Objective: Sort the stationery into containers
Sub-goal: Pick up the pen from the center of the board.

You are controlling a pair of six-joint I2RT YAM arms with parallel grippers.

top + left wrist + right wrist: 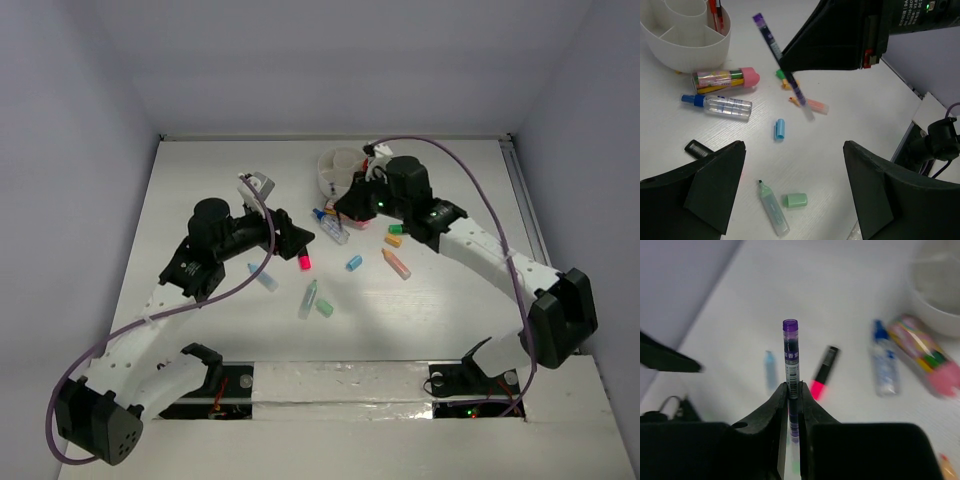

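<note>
A purple pen [791, 352] stands clamped between the fingers of my right gripper [792, 395], lifted off the table just in front of the white divided cup [335, 165]. The left wrist view shows this pen [771, 42] hanging aslant under the right gripper [832, 42]. My left gripper [795, 185] is open above the table, with nothing between its fingers. A pink marker with a black end [304, 262] lies right beside its left finger [715, 185]. A capless green highlighter [772, 210] and its green cap [796, 200] lie between the fingers.
A pink-capped tube [725, 80] and a blue-topped clear bottle [720, 105] lie next to the cup [685, 37], which holds a red pen. A blue cap [779, 128], an orange piece [812, 105] and a pale blue piece [263, 278] lie scattered around.
</note>
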